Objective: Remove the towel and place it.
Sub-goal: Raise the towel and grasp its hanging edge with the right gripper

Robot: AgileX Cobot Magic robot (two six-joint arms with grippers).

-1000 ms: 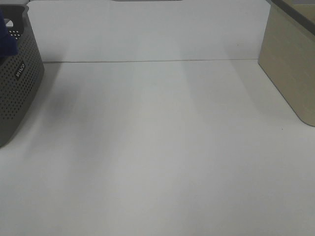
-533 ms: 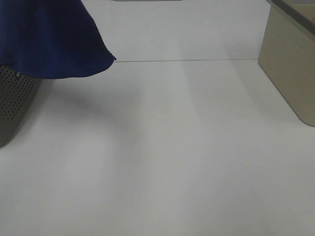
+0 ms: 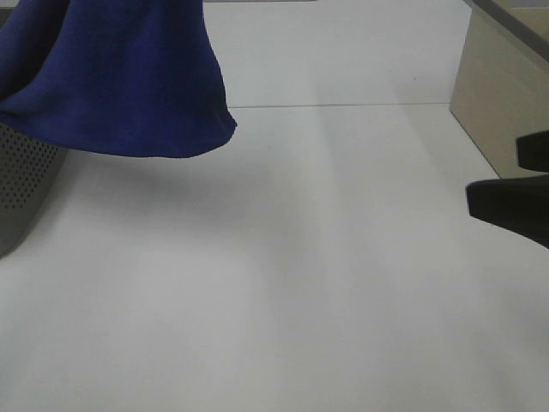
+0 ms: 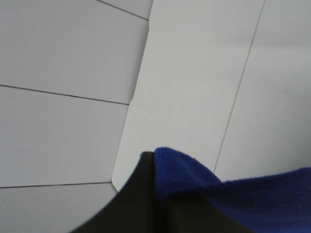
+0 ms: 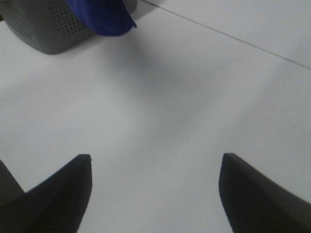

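The royal-blue towel (image 3: 120,77) hangs in the air at the upper left, draping down in front of the grey perforated basket (image 3: 21,184). In the left wrist view my left gripper (image 4: 155,194) is shut on a fold of the towel (image 4: 233,199). That gripper is above the top edge of the exterior high view. My right gripper (image 3: 525,176) reaches in from the right edge, open and holding nothing. Between its spread fingers (image 5: 155,156) lies bare table. The towel (image 5: 99,14) and basket (image 5: 43,26) are far from the right gripper.
A beige wooden box (image 3: 506,112) stands at the back right, close behind the right gripper. The white table (image 3: 274,283) runs from the basket to that box, with a white wall behind it.
The towel has risen out of the basket and swung rightward and lower across the upper left. The right gripper has come into view at the right edge.
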